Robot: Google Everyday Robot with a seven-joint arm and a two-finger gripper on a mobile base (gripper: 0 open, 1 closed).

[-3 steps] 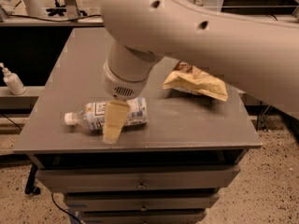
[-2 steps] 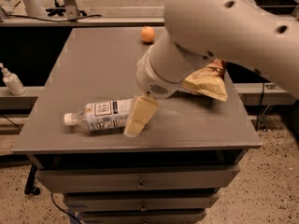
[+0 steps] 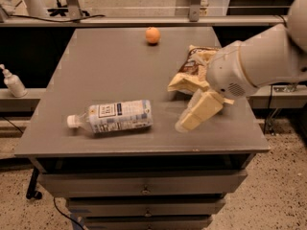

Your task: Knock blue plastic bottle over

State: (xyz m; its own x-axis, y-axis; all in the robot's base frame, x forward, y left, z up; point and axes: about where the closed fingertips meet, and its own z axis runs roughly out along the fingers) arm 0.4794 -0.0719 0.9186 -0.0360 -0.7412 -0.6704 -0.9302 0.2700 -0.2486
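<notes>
The blue plastic bottle (image 3: 113, 117) lies on its side on the grey table (image 3: 105, 66), near the front left. Its white cap points left and its blue-and-white label faces up. My gripper (image 3: 188, 120) hangs over the front right of the table, to the right of the bottle and apart from it. It holds nothing. The cream-coloured arm reaches in from the right edge of the view.
A yellow-and-brown chip bag (image 3: 193, 73) lies at the right, partly behind my arm. An orange (image 3: 152, 35) sits at the far middle of the table. A small white pump bottle (image 3: 12, 82) stands on a shelf to the left. Drawers (image 3: 144, 188) sit under the tabletop.
My arm has swung from over the bottle to the right, and the gripper is now well clear of it. The bottle stays lying on its side in the same place.
</notes>
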